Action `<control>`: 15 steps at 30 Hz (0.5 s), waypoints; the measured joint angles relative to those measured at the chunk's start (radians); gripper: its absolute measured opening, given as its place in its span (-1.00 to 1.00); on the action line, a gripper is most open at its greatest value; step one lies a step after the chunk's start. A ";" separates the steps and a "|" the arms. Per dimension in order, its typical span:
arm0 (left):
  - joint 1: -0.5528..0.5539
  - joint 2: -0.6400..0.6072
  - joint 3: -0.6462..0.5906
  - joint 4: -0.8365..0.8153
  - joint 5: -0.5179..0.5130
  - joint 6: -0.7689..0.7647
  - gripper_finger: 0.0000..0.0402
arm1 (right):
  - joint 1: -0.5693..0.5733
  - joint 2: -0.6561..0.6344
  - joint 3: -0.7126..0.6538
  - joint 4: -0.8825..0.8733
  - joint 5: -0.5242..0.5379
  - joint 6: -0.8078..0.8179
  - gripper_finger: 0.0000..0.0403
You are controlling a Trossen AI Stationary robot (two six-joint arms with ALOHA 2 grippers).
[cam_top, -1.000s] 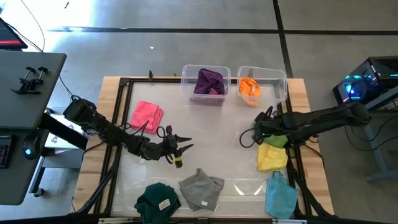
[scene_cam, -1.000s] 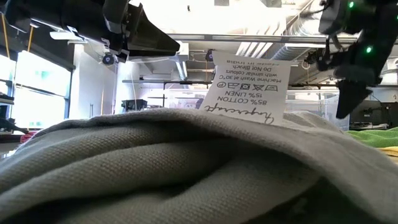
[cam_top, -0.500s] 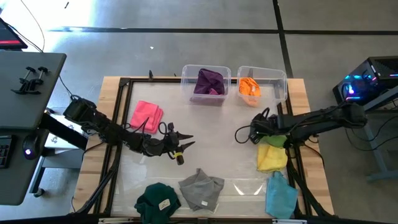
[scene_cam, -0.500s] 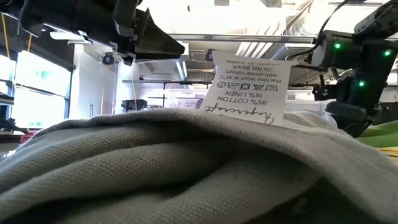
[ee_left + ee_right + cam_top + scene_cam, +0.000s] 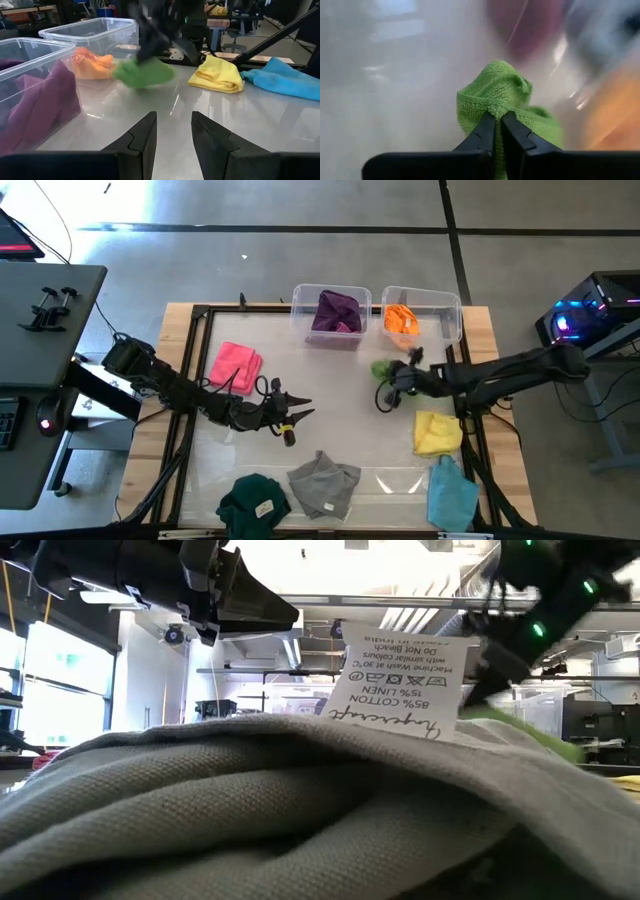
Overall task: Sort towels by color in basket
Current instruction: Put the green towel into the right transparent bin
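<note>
- Since the earlier high view, the right gripper (image 5: 385, 388) has swung away from the yellow towel (image 5: 437, 432) toward the far edge of the desk (image 5: 330, 405), and its fingers have closed on the light green towel (image 5: 383, 368), which used to lie against the yellow one.
- Seen from the right wrist, the two fingers (image 5: 512, 135) pinch a fold of the light green towel (image 5: 502, 97), and the rest of the cloth bunches beyond them.
- That towel now hangs just in front of the two clear bins at the far edge: the bin with the orange towel (image 5: 402, 320) is the nearer one, and the bin with the purple towel (image 5: 335, 312) stands beside it toward the left.
- My guess is that the drop depends on which bin the right arm carries the cloth to, and both lie just beyond the fingers.
- The left gripper (image 5: 290, 413) waits over the middle of the desk, its fingers (image 5: 142, 135) narrowly apart and holding nothing.
- A pink towel (image 5: 236, 365) lies toward the far left corner of the desk.
- The dark green towel (image 5: 252, 498), grey towel (image 5: 325, 483) and light blue towel (image 5: 452, 492) lie along the near edge.
</note>
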 joint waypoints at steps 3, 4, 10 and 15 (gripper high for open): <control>0.000 0.000 0.000 -0.002 0.000 0.000 -0.47 | -0.004 -0.015 0.116 0.003 0.280 -0.318 -0.93; 0.000 0.000 0.000 -0.003 0.000 0.000 -0.47 | -0.013 -0.015 0.156 0.005 0.359 -0.426 -0.93; 0.000 0.000 0.000 0.000 0.000 -0.009 -0.47 | -0.144 -0.015 0.385 -0.052 0.452 -0.813 -0.97; -0.007 0.000 0.000 -0.001 0.000 -0.017 -0.47 | -0.337 -0.015 0.480 -0.255 0.357 -0.811 -0.93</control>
